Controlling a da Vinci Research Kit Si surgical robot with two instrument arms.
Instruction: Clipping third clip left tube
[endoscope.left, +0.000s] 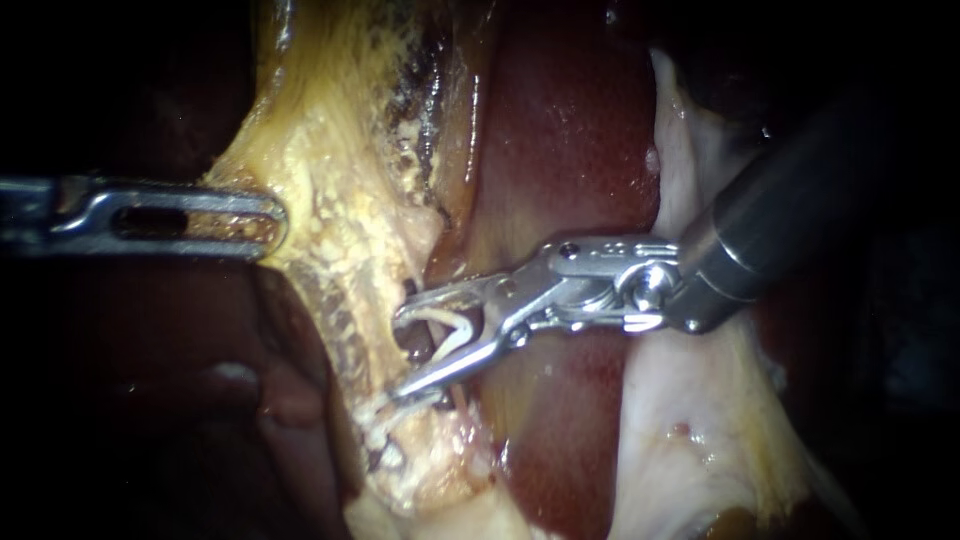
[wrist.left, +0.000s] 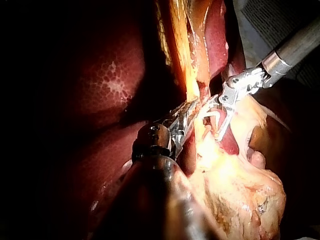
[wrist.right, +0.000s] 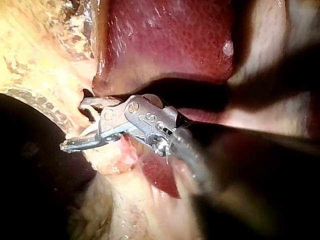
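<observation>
My right instrument (endoscope.left: 400, 352) comes in from the upper right with its jaws wide apart, holding a white V-shaped clip (endoscope.left: 452, 335) between them. The jaws reach into a gap in the yellow fatty tissue (endoscope.left: 330, 150), astride a thin pale tube (endoscope.left: 457, 398); the tube is mostly hidden by them. My left instrument (endoscope.left: 272, 225) enters from the left, its slotted jaws shut on the edge of that yellow tissue. The left wrist view shows the left instrument (wrist.left: 187, 117) gripping the yellow strand beside the clip (wrist.left: 217, 122). In the right wrist view the right instrument (wrist.right: 75, 125) stands at the tissue's edge.
Dark red liver (endoscope.left: 570, 130) lies behind and under the right instrument. Pale whitish tissue (endoscope.left: 690, 420) spreads below its shaft. Small pale pieces that may be clips (endoscope.left: 380, 440) sit lower on the yellow tissue. Darkness surrounds the field on the left.
</observation>
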